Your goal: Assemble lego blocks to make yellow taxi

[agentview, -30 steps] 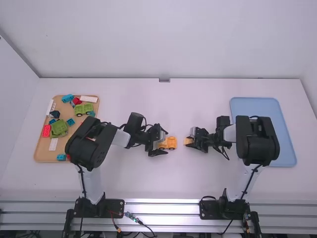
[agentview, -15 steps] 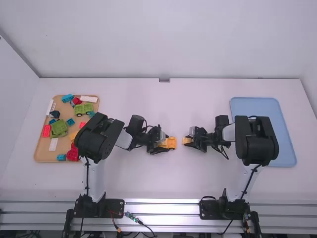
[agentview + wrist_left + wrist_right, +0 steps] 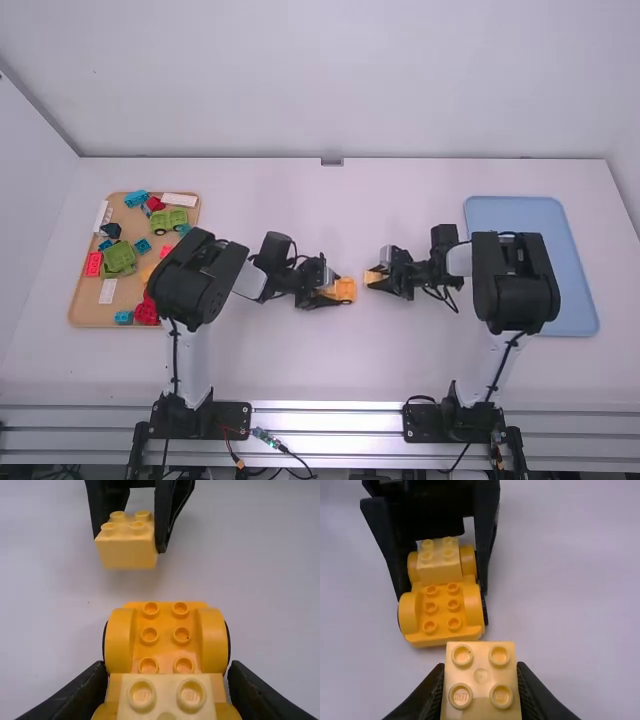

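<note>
My left gripper [image 3: 327, 292] is shut on the orange wheeled car base [image 3: 346, 290] near the table's middle. In the left wrist view, the gripper [image 3: 168, 670] has a finger at each side of the base [image 3: 165, 652], and a pale yellow brick [image 3: 165, 700] sits on the base's nearer end. Just right of the car, the right gripper [image 3: 380, 275] is shut on another pale yellow brick [image 3: 372, 277], held apart from the base. The right wrist view has this gripper [image 3: 480, 667] pinching the brick [image 3: 481, 680], studs facing the camera.
On the left, a tan tray [image 3: 80, 310] holds green vehicle pieces [image 3: 119, 258] and several red, blue and white bricks, partly behind the left arm. A blue tray [image 3: 583, 300] lies at the right, partly beneath the right arm.
The right gripper has moved left with its brick, narrowing the gap to the car. The left arm's elbow has swung right, while its gripper and the car have shifted only slightly.
</note>
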`<move>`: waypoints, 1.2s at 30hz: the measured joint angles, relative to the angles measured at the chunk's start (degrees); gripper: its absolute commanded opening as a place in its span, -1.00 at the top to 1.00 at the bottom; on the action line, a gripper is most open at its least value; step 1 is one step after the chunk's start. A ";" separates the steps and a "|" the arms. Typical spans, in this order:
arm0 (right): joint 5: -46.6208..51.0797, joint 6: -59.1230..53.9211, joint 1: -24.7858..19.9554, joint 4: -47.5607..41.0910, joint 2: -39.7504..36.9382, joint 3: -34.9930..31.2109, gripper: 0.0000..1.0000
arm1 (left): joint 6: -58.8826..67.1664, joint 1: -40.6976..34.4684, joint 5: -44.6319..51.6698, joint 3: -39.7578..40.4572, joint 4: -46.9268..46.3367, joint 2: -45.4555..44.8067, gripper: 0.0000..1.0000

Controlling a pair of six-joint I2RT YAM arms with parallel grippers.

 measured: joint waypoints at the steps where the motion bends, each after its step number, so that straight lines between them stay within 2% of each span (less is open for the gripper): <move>1: -0.02 0.00 0.76 -0.09 0.00 0.46 0.52 | 0.20 0.11 -0.48 0.07 -0.07 -0.13 -0.05; 7: -0.20 0.04 4.04 -0.55 0.00 1.66 0.41 | 0.37 0.66 -2.43 1.86 -1.92 -0.13 -0.11; 12: -0.17 0.02 5.95 -4.00 0.00 3.50 0.42 | 2.93 1.84 -3.06 5.33 -9.31 -0.13 -0.01; 16: -0.09 0.00 7.04 -5.81 0.00 6.05 0.42 | 5.75 2.47 -2.86 7.58 -12.50 0.35 0.00; 23: 1.70 0.28 8.68 -5.33 0.00 7.13 0.42 | 6.40 2.45 -1.29 9.99 -12.33 2.25 -0.03; 28: 3.80 0.92 10.56 -3.76 0.00 7.13 0.53 | 6.99 2.23 -0.02 9.46 -9.62 2.73 -0.10; 36: 9.18 10.05 13.33 3.45 0.00 7.19 0.56 | 6.54 2.36 1.14 7.93 -7.96 2.73 -0.10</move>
